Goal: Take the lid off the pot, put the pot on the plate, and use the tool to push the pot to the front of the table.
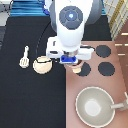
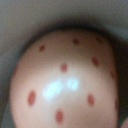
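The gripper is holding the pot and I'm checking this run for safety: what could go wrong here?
1. The gripper holds the pink red-dotted pot, which fills the wrist view; an off-centre grip might tip the small pot.
2. The pot hangs between the cream-yellow plate and black burner; a nudge could knock it loose.

The claw (image 1: 70, 64) hides most of the pot (image 1: 77, 69); the pan's handle (image 1: 120, 105) is cut off.

- The gripper (image 1: 70, 63), above the stove's edge, is cased in glossy white plastic.
- The pot (image 2: 65, 82) is seen as smooth, shiny pink with red dots.
- The table (image 1: 25, 100) looks matt black.
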Available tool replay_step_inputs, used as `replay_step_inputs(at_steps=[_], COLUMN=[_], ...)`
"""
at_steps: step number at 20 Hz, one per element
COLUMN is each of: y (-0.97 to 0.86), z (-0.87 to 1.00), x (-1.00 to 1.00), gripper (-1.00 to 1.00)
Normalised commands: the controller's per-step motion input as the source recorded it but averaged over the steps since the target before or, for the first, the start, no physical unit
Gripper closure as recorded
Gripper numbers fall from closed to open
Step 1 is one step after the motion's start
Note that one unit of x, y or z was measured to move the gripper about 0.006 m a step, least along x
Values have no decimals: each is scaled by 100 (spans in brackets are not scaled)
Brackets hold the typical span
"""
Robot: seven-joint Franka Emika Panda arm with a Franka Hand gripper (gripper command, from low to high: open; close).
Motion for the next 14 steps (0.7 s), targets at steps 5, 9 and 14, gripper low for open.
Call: replay_step_inputs(at_steps=[5, 9, 14], y=[-69, -73, -74], z=[8, 4, 2], x=[-43, -43, -44], gripper=[100, 100, 100])
